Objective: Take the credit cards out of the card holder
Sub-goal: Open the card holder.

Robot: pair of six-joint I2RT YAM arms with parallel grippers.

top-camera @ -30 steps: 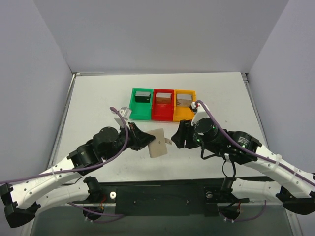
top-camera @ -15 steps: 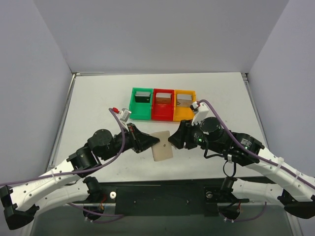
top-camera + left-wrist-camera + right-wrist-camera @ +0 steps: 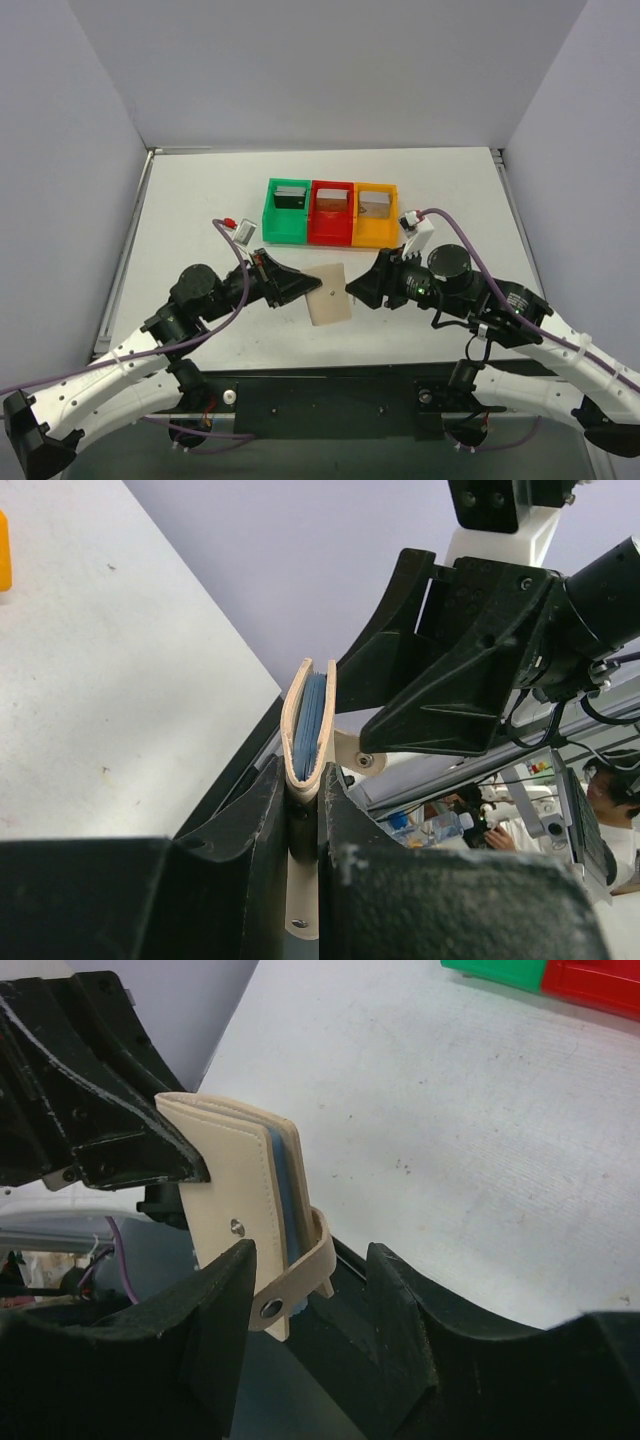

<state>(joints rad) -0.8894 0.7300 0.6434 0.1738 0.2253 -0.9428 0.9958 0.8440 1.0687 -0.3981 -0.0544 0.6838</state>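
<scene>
My left gripper [image 3: 300,288] is shut on the card holder [image 3: 330,293], a tan folded wallet held above the table near its front edge. In the left wrist view the card holder [image 3: 308,725] stands edge-on between my left gripper's [image 3: 303,785] jaws, bluish-grey lining showing. My right gripper [image 3: 354,288] is open just right of it. In the right wrist view the card holder [image 3: 235,1185] hangs with its snap strap [image 3: 295,1278] loose between my right gripper's [image 3: 305,1295] spread jaws. Credit cards stand in the bins: dark [image 3: 290,196], brownish [image 3: 330,201], grey [image 3: 373,204].
Green [image 3: 272,226], red [image 3: 330,233] and orange [image 3: 372,233] bins stand in a row at the table's middle back. Grey walls close in the left, right and back. The black base rail runs along the front edge.
The card holder has shifted slightly right and turned flatter to the camera. Both arm bodies have drawn outward, the right gripper now pointing left at the holder's right edge.
</scene>
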